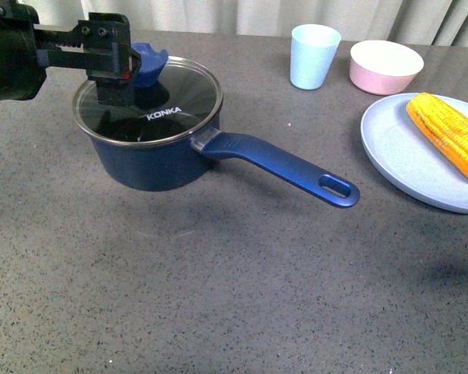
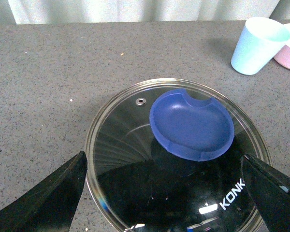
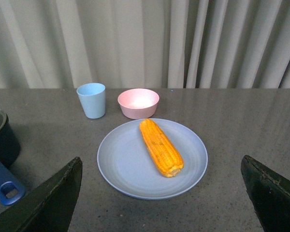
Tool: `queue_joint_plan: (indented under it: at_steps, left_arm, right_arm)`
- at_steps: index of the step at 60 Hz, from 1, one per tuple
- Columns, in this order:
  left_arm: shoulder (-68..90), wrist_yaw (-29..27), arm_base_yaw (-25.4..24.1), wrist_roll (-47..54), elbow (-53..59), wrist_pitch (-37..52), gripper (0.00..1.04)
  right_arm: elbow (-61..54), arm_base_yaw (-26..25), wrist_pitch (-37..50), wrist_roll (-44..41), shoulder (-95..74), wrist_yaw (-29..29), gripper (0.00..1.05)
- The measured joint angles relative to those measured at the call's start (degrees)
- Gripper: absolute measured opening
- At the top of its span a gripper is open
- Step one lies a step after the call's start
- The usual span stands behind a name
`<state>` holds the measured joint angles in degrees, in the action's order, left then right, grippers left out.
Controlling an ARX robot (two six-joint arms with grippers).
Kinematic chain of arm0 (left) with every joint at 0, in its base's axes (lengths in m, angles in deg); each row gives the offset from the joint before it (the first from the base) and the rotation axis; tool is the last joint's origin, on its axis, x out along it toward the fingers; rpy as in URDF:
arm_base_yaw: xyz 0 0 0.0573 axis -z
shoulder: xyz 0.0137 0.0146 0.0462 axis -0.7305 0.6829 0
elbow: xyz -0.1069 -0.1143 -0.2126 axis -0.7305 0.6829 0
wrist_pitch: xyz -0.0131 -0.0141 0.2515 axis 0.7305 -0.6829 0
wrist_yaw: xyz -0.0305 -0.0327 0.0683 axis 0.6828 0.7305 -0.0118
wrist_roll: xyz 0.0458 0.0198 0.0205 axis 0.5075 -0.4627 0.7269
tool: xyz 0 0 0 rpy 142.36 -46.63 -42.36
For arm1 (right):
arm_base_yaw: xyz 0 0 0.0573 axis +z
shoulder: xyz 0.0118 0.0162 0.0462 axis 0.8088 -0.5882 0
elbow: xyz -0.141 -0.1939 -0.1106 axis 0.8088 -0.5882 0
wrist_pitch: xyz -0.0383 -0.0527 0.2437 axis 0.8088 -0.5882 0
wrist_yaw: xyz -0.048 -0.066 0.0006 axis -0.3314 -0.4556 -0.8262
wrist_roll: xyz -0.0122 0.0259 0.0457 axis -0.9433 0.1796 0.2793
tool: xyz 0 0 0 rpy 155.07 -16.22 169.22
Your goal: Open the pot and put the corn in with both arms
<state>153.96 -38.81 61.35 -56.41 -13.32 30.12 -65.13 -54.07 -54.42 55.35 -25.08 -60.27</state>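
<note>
One wrist view shows the pot lid (image 2: pixel 123 145), the other the corn (image 3: pixel 161 147).

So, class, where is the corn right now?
In the front view the corn lies at the far right on the pale blue plate, just in front of the pink bowl, right of the pot.

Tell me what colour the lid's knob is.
The knob is blue; left wrist view shows it best.

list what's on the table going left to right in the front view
pot → pale blue cup → pink bowl → corn
</note>
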Motion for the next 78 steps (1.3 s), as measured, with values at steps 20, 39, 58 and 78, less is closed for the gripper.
queue_joint_plan:
  at_steps: [20, 39, 58, 78]
  left_arm:
    - [4.17, 1.42, 1.73, 1.90, -2.78, 1.03, 0.96]
    - [5.92, 2.45, 2.89, 2.36, -3.91, 2.23, 0.96]
    - [8.83, 2.05, 3.43, 2.43, -6.80, 1.84, 0.96]
    - [11.63, 1.18, 3.67, 2.38, -10.88, 0.48, 0.96]
  right_arm:
    - [0.00, 0.00, 0.00, 0.02, 0.00, 0.00, 0.96]
    - [0.00, 0.00, 0.00, 0.00, 0.00, 0.00, 0.96]
    - [0.00, 0.00, 0.00, 0.00, 0.00, 0.00, 0.96]
    - [0.00, 0.00, 0.00, 0.00, 0.00, 0.00, 0.96]
